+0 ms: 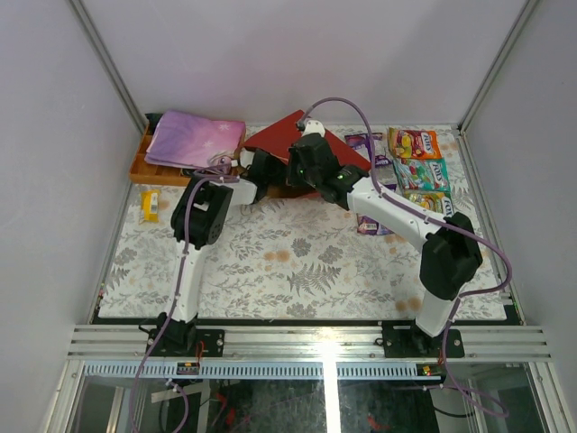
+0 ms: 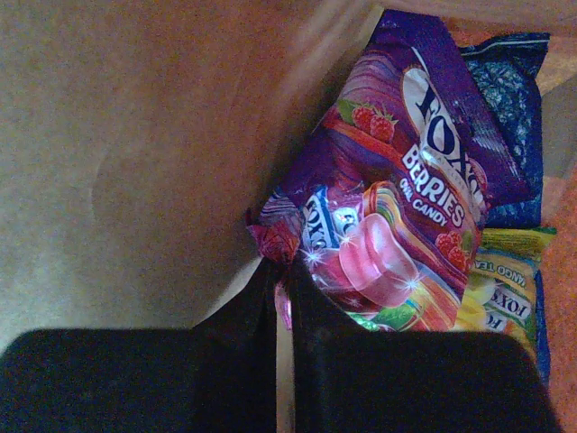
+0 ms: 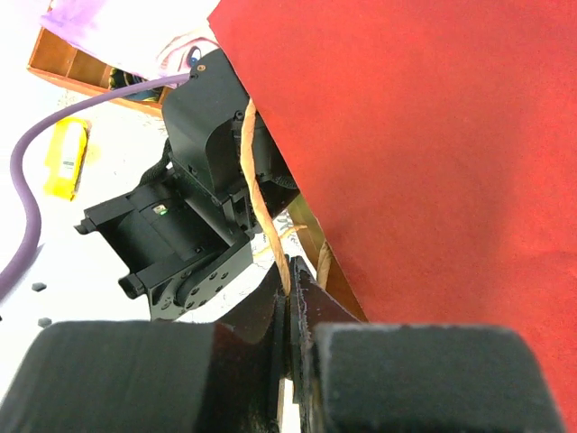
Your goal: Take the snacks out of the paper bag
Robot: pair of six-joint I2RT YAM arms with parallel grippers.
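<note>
The red paper bag (image 1: 284, 137) lies tilted at the back centre; its red side fills the right wrist view (image 3: 433, 135). My right gripper (image 3: 288, 271) is shut on the bag's twisted beige handle (image 3: 257, 180). My left gripper (image 2: 281, 271) is inside the bag, against its brown kraft wall (image 2: 135, 135), shut on the corner of a purple Fox's Berries packet (image 2: 406, 198). A blue packet (image 2: 509, 99) and a yellow Fox's packet (image 2: 505, 289) lie behind it. Orange (image 1: 414, 142), green (image 1: 420, 173), yellow (image 1: 427, 200) and purple (image 1: 365, 144) packets lie on the table at the right.
An orange tray (image 1: 144, 167) with a pink-purple folded cloth (image 1: 194, 137) stands at the back left. A small yellow pack (image 1: 150, 206) lies near the left wall. The left arm's black wrist (image 3: 194, 207) is close beside the bag's mouth.
</note>
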